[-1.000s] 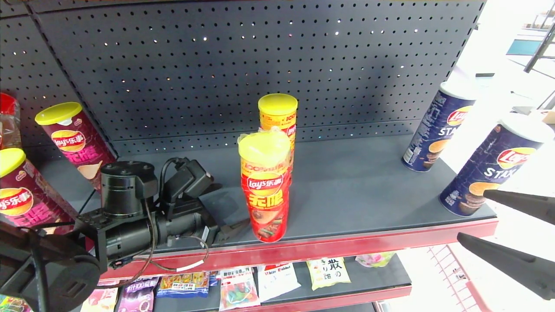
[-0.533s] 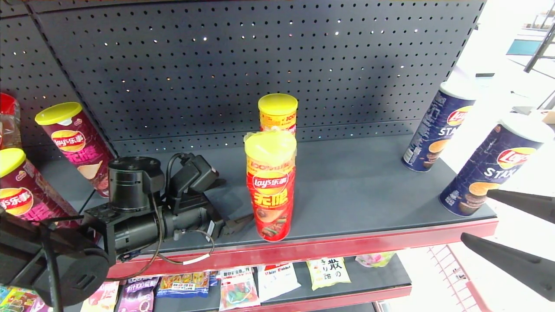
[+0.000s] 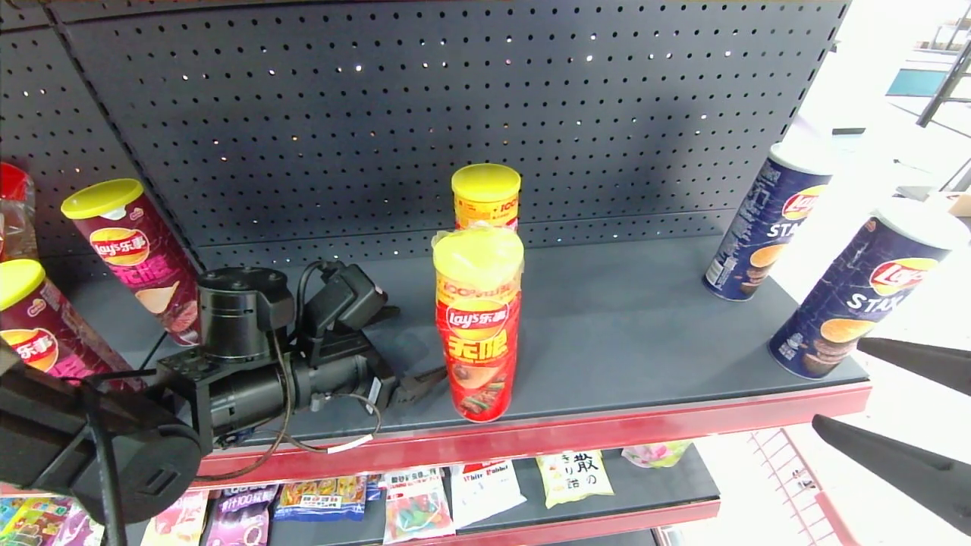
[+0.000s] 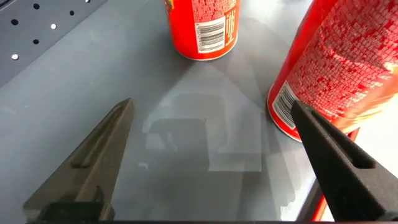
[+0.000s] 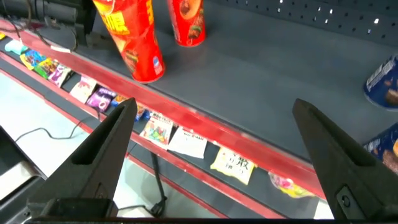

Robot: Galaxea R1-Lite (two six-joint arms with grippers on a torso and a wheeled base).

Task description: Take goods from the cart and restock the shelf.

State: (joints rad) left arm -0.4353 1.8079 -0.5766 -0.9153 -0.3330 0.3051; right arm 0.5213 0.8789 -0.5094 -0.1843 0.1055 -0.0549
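Centre frame, at the front lip of the shelf (image 3: 645,334): front red can (image 3: 478,326) stands upright, label out, lined up ahead of the rear red can (image 3: 486,193). Same flavour, one row, so placement looks done. Beside it, the left gripper (image 3: 425,379) lies low over the shelf board, jaws spread wide and holding nothing. One finger is right by the can's base; contact unclear. Low pose suits a tall can: less tipping. At lower right, the right gripper (image 3: 838,381) hangs wide open and empty, near the nearer blue can (image 3: 857,296), likely parked clear.
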